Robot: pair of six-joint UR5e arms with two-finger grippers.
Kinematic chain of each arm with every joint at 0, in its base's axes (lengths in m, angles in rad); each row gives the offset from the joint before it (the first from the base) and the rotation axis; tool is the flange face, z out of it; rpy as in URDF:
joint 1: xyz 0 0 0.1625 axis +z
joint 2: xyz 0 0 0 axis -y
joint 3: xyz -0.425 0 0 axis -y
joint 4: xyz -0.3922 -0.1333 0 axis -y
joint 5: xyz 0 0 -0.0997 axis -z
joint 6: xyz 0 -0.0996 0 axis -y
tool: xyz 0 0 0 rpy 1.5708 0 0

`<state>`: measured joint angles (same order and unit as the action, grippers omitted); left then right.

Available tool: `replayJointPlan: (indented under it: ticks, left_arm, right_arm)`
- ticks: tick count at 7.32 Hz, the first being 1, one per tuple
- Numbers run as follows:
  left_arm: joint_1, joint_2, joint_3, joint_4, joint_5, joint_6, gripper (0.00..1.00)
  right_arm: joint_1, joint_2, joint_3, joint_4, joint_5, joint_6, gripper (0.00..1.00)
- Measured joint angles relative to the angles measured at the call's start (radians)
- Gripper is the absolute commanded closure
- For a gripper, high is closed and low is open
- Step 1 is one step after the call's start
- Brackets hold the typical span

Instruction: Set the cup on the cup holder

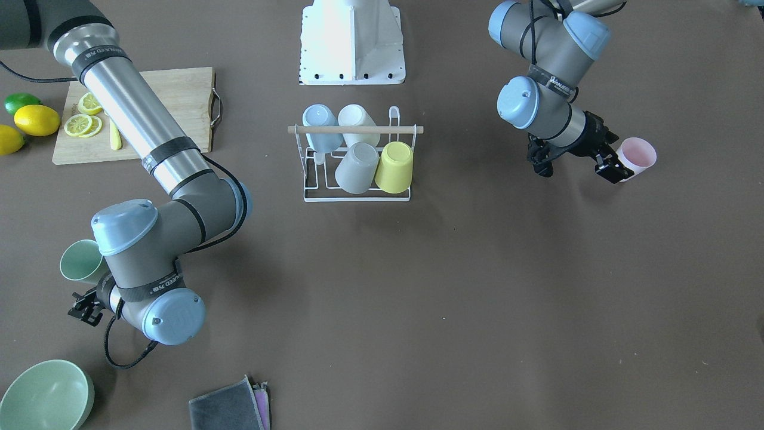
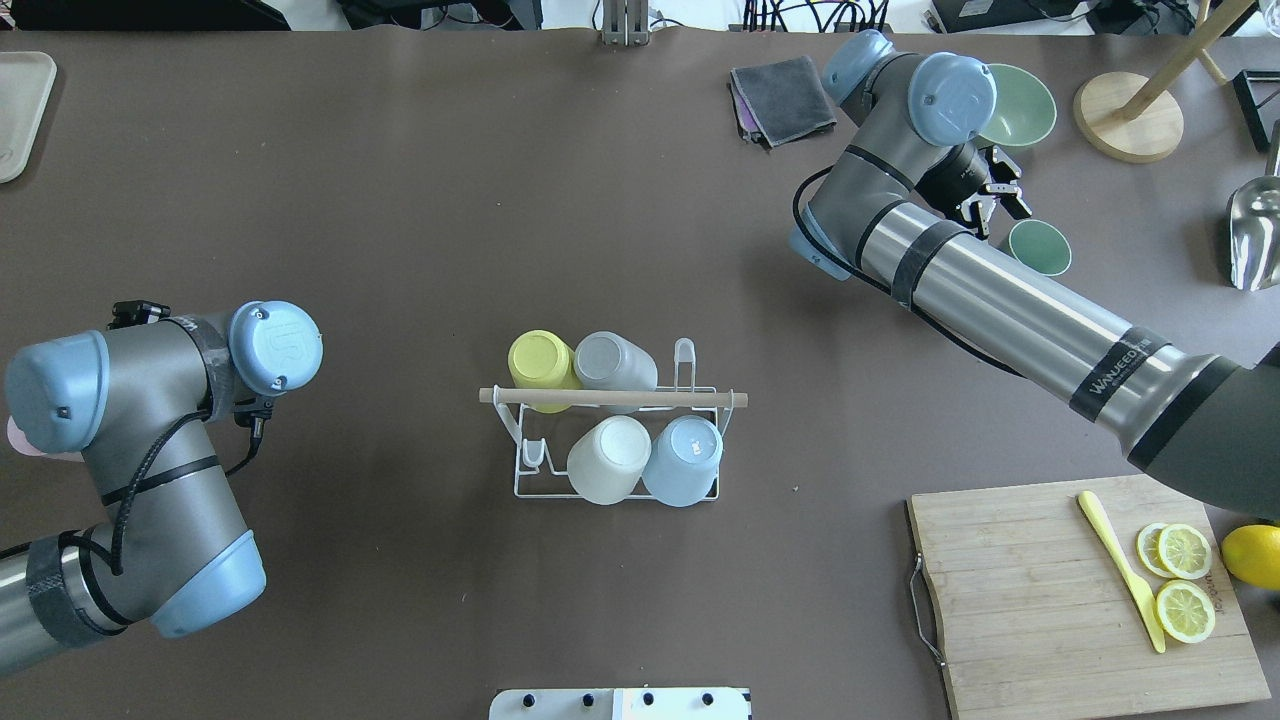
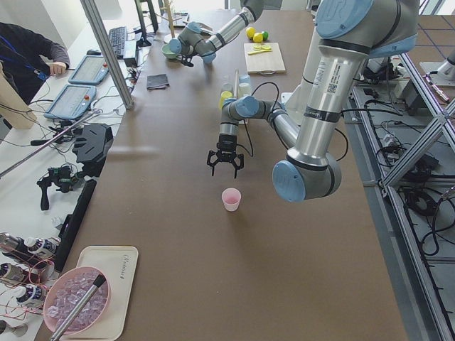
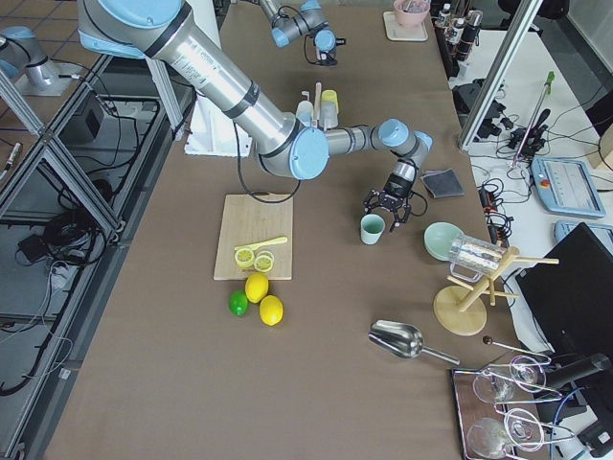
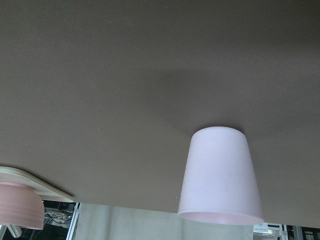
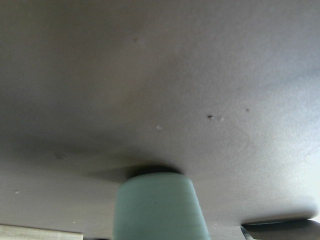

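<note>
The cup holder [image 1: 356, 129] is a white wire rack with a wooden rod, at the table's middle; it also shows in the overhead view [image 2: 612, 398]. Several cups sit upside down on its prongs: blue, white, grey and yellow. A pink cup [image 1: 636, 155] stands upright on the table. My left gripper [image 1: 578, 172] is open and empty just beside it, both fingers still a little away from it. A green cup [image 2: 1040, 247] stands upright near my right gripper [image 2: 998, 205], which is open and empty above and beside it. The left wrist view shows the pink cup [image 5: 220, 175] and the right wrist view shows the green cup [image 6: 159, 207].
A wooden cutting board [image 2: 1080, 590] holds lemon slices [image 2: 1183, 580] and a yellow knife. Whole lemons and a lime [image 1: 24, 116] lie beside it. A green bowl [image 2: 1020, 105], folded cloths [image 2: 782, 95], a wooden stand [image 2: 1128, 125] and a metal scoop [image 2: 1255, 235] are near the right arm.
</note>
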<state>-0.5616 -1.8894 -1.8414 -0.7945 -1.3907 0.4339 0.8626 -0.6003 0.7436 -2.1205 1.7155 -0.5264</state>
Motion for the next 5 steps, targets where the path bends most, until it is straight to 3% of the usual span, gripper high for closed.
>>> replayJointPlan:
  ticks: [5]
  left_arm:
    - [0.07,0.035,0.044,-0.059,-0.021,-0.012,0.03]
  right_arm:
    - [0.001,0.001,-0.013,-0.002,0.01,-0.053,0.01]
